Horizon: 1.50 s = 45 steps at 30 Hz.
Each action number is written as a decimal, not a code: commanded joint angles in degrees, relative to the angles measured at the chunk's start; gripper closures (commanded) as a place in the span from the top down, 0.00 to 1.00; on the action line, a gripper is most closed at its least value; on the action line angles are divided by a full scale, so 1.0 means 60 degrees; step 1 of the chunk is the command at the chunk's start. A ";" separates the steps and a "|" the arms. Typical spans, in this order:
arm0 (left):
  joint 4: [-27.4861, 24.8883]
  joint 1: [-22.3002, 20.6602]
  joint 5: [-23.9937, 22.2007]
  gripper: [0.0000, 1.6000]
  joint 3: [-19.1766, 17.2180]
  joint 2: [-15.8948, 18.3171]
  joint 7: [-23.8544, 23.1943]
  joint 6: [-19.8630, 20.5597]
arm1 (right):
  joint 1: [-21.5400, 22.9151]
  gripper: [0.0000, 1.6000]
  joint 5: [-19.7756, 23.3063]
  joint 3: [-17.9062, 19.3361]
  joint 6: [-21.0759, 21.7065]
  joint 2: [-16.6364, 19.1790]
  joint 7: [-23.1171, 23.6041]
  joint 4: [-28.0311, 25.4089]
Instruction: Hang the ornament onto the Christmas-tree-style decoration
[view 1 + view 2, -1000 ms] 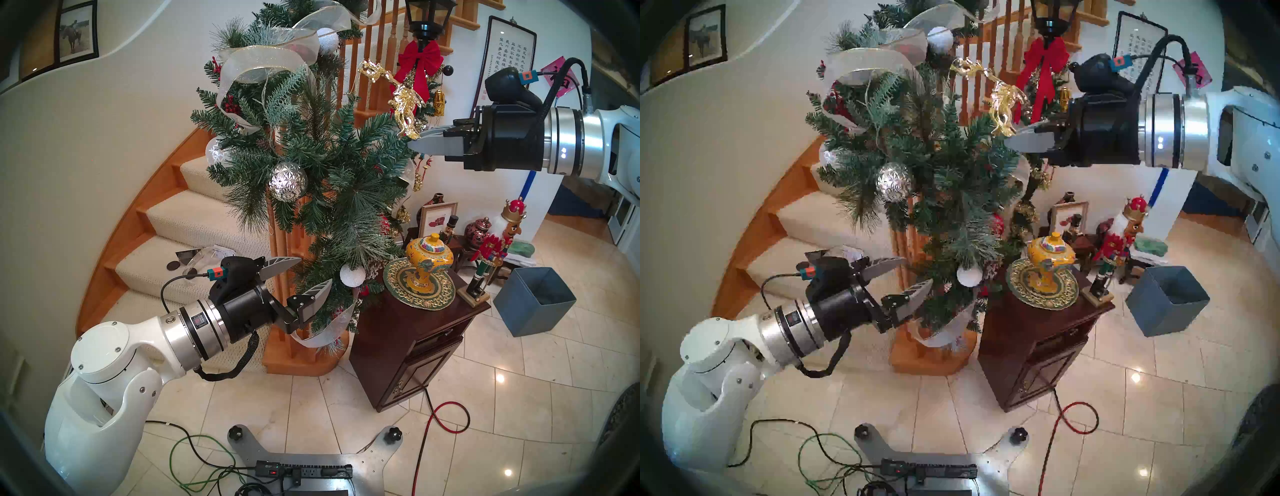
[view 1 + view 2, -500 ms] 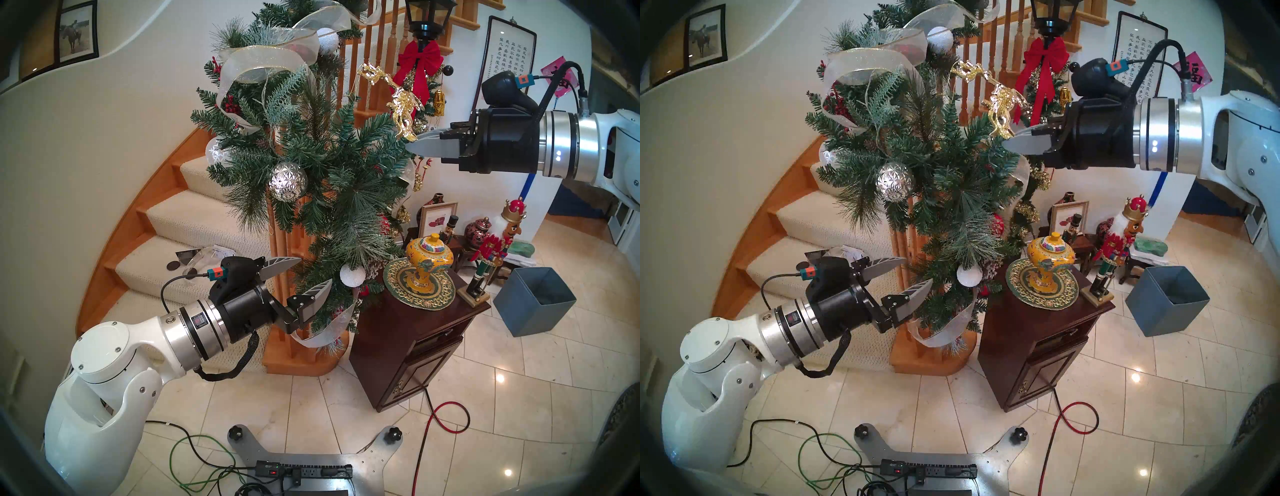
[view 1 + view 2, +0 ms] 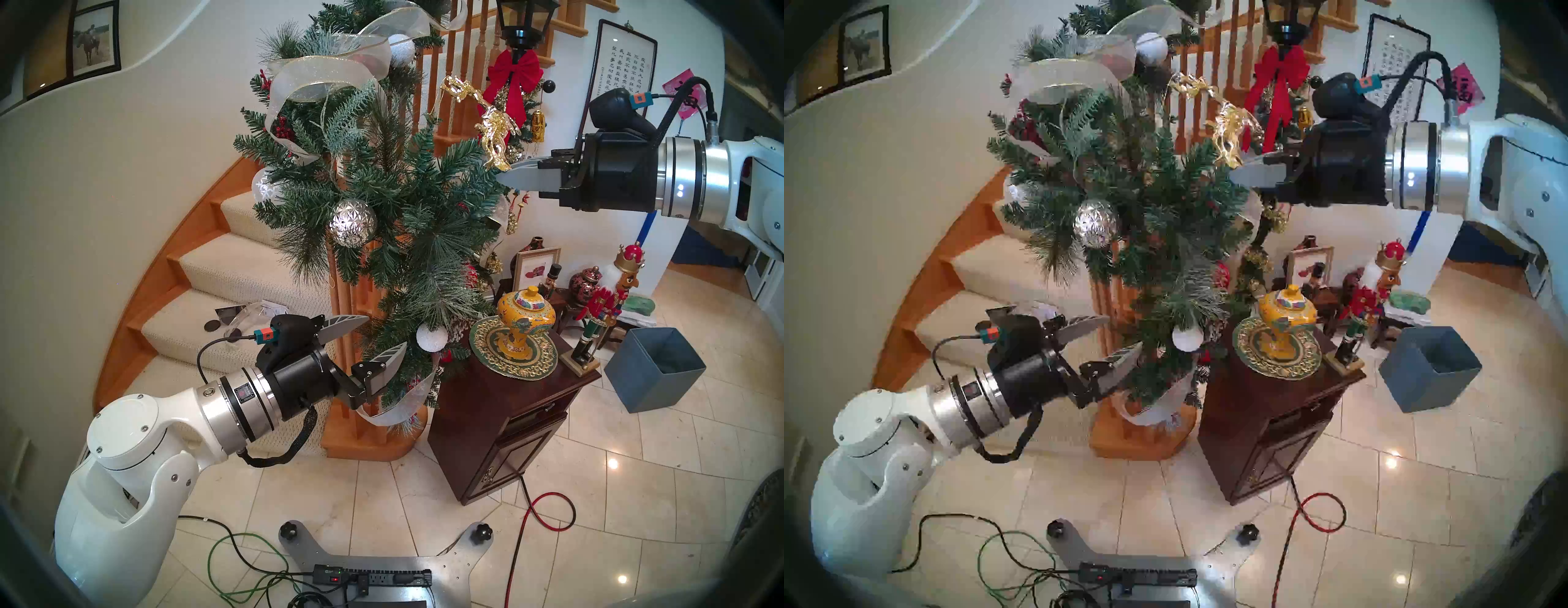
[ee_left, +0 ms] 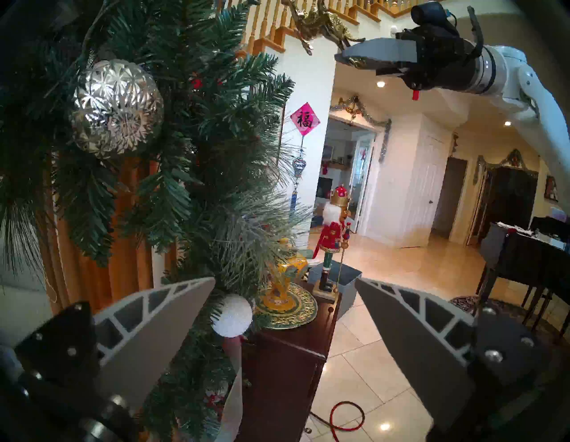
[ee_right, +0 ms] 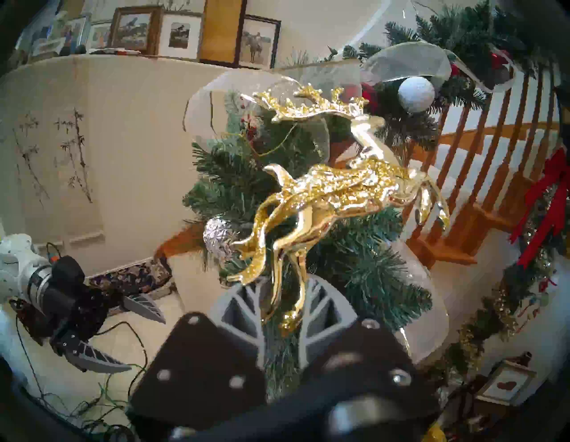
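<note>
Slightly raised ornament [image 3: 494, 127], string unclear

The ornament [image 5: 327, 197] gleams glossy gold, metallic; the garland [image 3: 394, 204] carries sheer ribbon [image 3: 322, 76] and a faceted, mirror-bright silver ball [image 3: 353, 222].

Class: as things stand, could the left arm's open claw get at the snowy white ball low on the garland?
Probably yes: the left claw stands open beside the white ball, only short needles between.
</note>
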 commanded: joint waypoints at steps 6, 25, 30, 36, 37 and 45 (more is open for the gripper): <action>-0.0032 -0.0017 -0.0003 1.00 -0.0003 -0.0001 -0.0005 -0.0009 | 0.0295 0.00 0.0131 -0.0139 -0.0245 0.0010 -0.0151 -0.0131; -0.0027 -0.0017 -0.0004 1.00 -0.0002 -0.0001 -0.0005 -0.0010 | 0.0515 0.00 0.0339 -0.0433 -0.0415 0.0012 -0.0384 -0.0406; -0.0026 -0.0017 -0.0004 1.00 -0.0001 -0.0001 -0.0005 -0.0010 | 0.0568 0.00 0.0386 -0.0512 -0.0453 0.0014 -0.0482 -0.0417; -0.0024 -0.0017 -0.0004 1.00 -0.0001 -0.0001 -0.0005 -0.0009 | 0.0623 0.00 0.0429 -0.0598 -0.0481 0.0015 -0.0595 -0.0425; -0.0023 -0.0017 -0.0004 1.00 -0.0001 -0.0001 -0.0005 -0.0009 | 0.0651 0.00 0.0455 -0.0643 -0.0493 0.0015 -0.0647 -0.0431; -0.0021 -0.0017 -0.0003 1.00 0.0000 -0.0001 -0.0005 -0.0009 | 0.0691 0.00 0.0497 -0.0726 -0.0510 0.0016 -0.0746 -0.0461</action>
